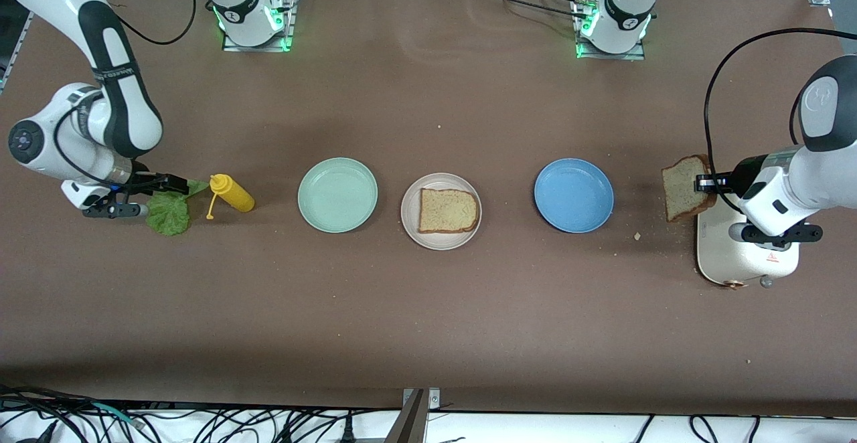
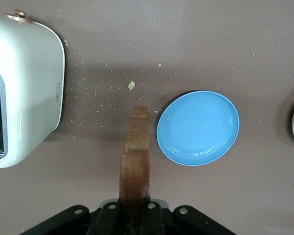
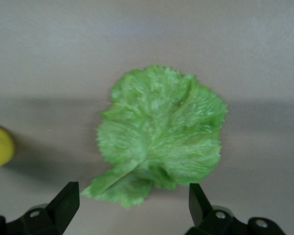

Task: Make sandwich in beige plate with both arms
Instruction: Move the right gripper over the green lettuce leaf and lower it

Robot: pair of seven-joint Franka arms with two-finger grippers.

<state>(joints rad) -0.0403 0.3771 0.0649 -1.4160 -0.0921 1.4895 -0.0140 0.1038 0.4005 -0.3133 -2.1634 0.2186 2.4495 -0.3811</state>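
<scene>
**Bread in the air, lettuce on the table**

Brown tabletop runs the width of the front view, with three plates in a row across its middle. At the centre, the beige plate (image 1: pixel 410 219) holds one bread slice (image 1: pixel 448 211) lying flat. Beside it, toward the right arm's end, the green plate (image 1: pixel 337 195) holds nothing; toward the left arm's end, the blue plate (image 1: pixel 574 195) holds nothing either.

At the left arm's end, a white toaster (image 1: pixel 720 255) stands on the table with crumbs scattered near it. The left gripper (image 1: pixel 704 183) hangs over the toaster's edge, fingers pinched on a second slice (image 1: pixel 683 187) that is held on edge; the left wrist view shows that slice (image 2: pixel 135 161) clamped upright above the table, between toaster (image 2: pixel 27 88) and blue plate (image 2: pixel 198 128).

At the right arm's end, a lettuce leaf (image 1: pixel 169 212) lies on the table just beside a yellow bottle (image 1: pixel 232 193) on its side. The right gripper (image 1: pixel 144 194) sits low over the leaf, fingers (image 3: pixel 64 201) spread wide to either side of its stem end, gripping nothing.
</scene>
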